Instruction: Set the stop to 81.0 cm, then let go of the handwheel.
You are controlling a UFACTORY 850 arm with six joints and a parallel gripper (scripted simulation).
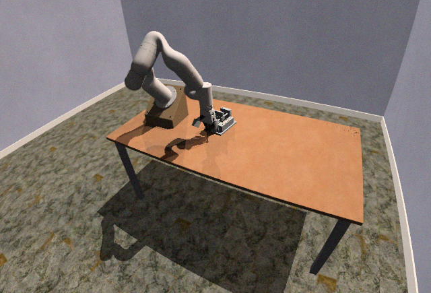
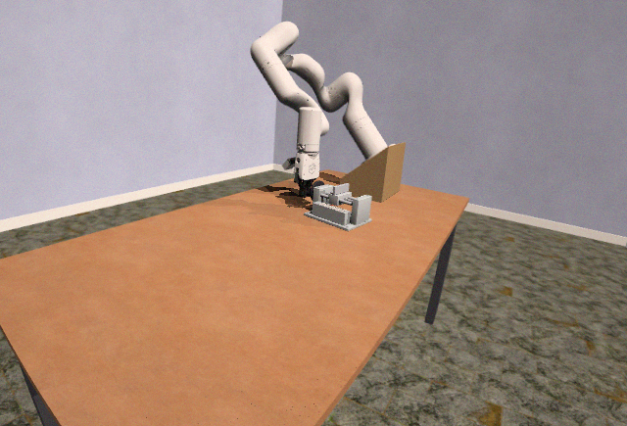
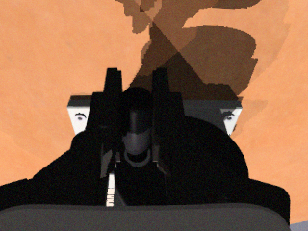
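A small grey stop fixture (image 1: 223, 118) (image 2: 338, 204) with rails and end blocks stands on the orange table (image 1: 285, 157) (image 2: 202, 279) near the arm's base. Its dark handwheel (image 3: 137, 130) sits at the fixture's end facing the arm. My gripper (image 1: 209, 128) (image 2: 306, 189) (image 3: 137, 88) points straight down at that end and is shut on the handwheel; in the wrist view the two dark fingers flank the wheel's rounded knob. The fixture's grey base plate (image 3: 79, 115) shows behind the fingers. The scale and the stop's position are too small to read.
A brown wedge-shaped pedestal (image 1: 170, 110) (image 2: 379, 170) carries the arm at the table's corner, just behind the fixture. Table edges run close on the near side of the gripper in the top view.
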